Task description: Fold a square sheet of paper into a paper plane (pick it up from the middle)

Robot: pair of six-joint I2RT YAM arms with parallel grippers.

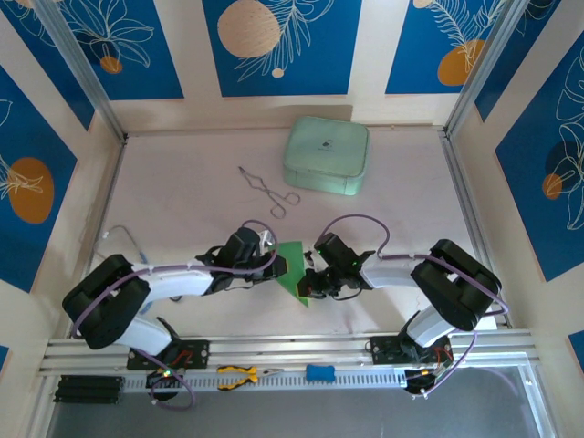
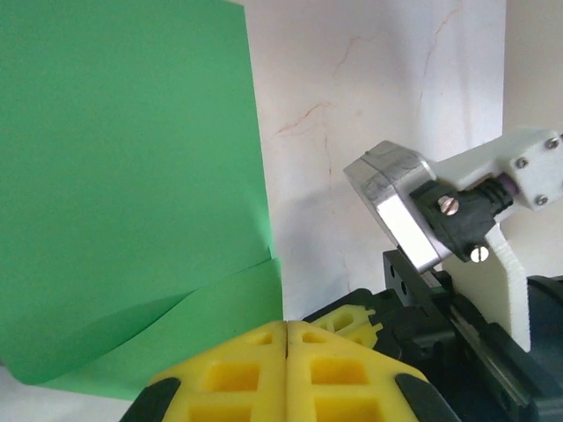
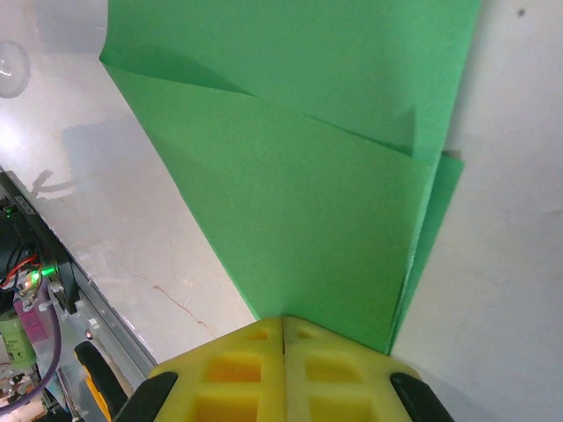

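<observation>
- Paper sheet (image 1: 294, 266) held between arms, over near edge of table (image 1: 182, 182).
- Right gripper (image 3: 283, 327) clamped closed on folded end; sheet runs straight ahead.
- Left gripper (image 2: 287, 338) closed, over the folded sheet.

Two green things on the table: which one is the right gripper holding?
The bright green paper, partly folded, pinched in the shut right gripper between the arms. The pale mint-green case lies apart at the far side.

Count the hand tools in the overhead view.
2: metal forceps on the table left of the mint case; yellow-handled pliers on the front rail. Others may be hidden.
</observation>
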